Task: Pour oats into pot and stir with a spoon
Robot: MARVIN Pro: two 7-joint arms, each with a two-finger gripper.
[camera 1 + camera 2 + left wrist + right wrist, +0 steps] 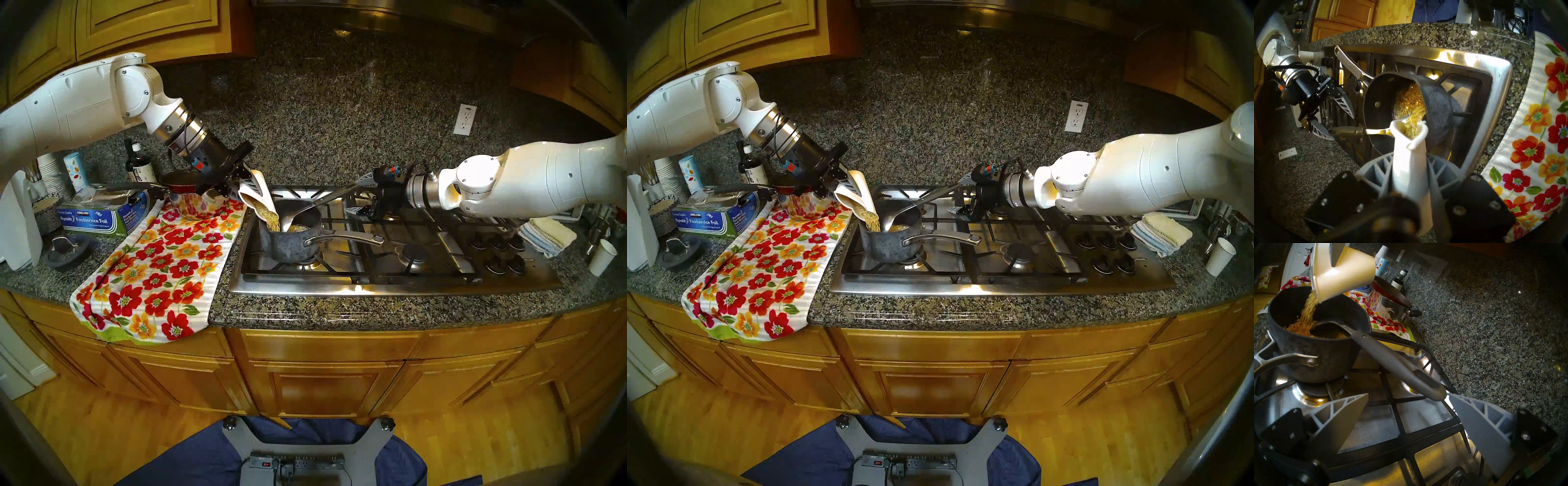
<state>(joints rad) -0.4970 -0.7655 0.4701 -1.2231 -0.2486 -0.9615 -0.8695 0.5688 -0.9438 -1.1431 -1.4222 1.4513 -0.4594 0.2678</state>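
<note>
My left gripper (pixel 247 188) is shut on a squeezed white paper cup (pixel 258 196), tilted mouth-down over the pot (pixel 288 242). Oats (pixel 272 219) stream from the cup (pixel 1410 161) into the dark grey pot (pixel 1313 351) and lie heaped on its bottom (pixel 1407 100). The pot stands on the front left burner, its silver handle (pixel 346 239) pointing right. The spoon (pixel 1390 358) leans in the pot, bowl inside, dark handle (pixel 336 197) rising over the rim. My right gripper (pixel 1407 395) is open, with the handle's end between its fingers, close to one of them.
A floral towel (pixel 163 264) hangs over the counter edge left of the stove. Behind it stand a steel pot topped by a red pan (pixel 190 200), a foil box (pixel 98 217) and a bottle (pixel 139 166). Stove knobs (pixel 498 251), folded cloths (pixel 546 234) and a paper cup (pixel 602 256) are at right.
</note>
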